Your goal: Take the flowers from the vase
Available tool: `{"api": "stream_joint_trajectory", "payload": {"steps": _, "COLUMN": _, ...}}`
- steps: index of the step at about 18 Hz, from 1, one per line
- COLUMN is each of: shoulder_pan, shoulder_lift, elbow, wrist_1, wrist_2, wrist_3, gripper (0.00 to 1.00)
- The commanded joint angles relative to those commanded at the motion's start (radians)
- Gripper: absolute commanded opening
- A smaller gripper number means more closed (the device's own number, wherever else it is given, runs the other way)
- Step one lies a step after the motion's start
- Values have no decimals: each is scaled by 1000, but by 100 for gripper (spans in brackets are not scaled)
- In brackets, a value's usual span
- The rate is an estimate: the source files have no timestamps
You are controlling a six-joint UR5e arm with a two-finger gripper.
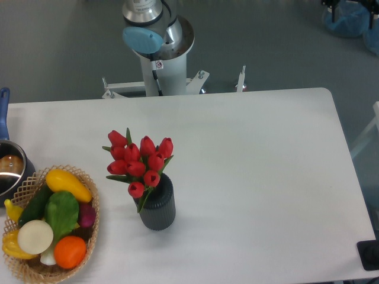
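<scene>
Camera view shows the flowers [139, 163] standing in the vase [157, 208] mid-table beside the basket [89, 236], stems held upright by its mouth, while the gripper sits open at the top-right edge of the frame.

I see the flowers [139, 164], red tulip buds with green leaves, standing in the vase [157, 209], a short dark grey ribbed cylinder upright on the white table, left of centre.

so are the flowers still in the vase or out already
In. The red tulip flowers stand with their stems down inside the mouth of the dark ribbed vase, which sits upright on the table.
</scene>
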Motion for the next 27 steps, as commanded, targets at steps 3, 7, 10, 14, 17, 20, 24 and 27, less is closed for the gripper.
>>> {"api": "stream_joint_trajectory", "payload": {"steps": 3, "shoulder_pan": 2, "shoulder_lift": 0, "elbow": 0, "wrist_1": 3, "wrist_2": -37, "wrist_3": 0, "gripper": 100}}
{"api": "stream_joint_trajectory", "payload": {"steps": 7, "shoulder_pan": -2, "shoulder_lift": 6, "elbow": -28, "wrist_1": 11, "wrist_2": -35, "wrist_3": 3, "gripper": 100}}
{"api": "stream_joint_trajectory", "payload": {"steps": 10, "shoulder_pan": -2, "shoulder_lift": 8, "elbow": -29, "wrist_1": 11, "wrist_2": -37, "wrist_3": 2, "gripper": 100}}
{"api": "stream_joint_trajectory", "payload": {"steps": 14, "shoulder_pan": -3, "shoulder_lift": 15, "elbow": -54, "wrist_1": 11, "wrist_2": -37, "wrist_3": -3, "gripper": 100}}
{"api": "stream_joint_trajectory", "payload": {"steps": 17, "shoulder_pan": -5, "shoulder_lift": 14, "elbow": -60, "wrist_1": 11, "wrist_2": -40, "wrist_3": -3, "gripper": 100}}
{"api": "stream_joint_trajectory", "payload": {"steps": 20, "shoulder_pan": -8, "shoulder_lift": 18, "elbow": -90, "wrist_1": 12, "wrist_2": -75, "wrist_3": -32, "gripper": 100}}
{"api": "stream_joint_trajectory", "payload": {"steps": 24, "shoulder_pan": -8, "shoulder_lift": 20, "elbow": -104, "wrist_1": 11, "wrist_2": -169, "wrist_3": -159, "gripper": 100}}
{"api": "stream_joint_trajectory", "payload": {"steps": 27, "shoulder_pan": -46, "shoulder_lift": 12, "elbow": -104, "wrist_1": 11, "wrist_2": -169, "wrist_3": -178, "gripper": 100}}
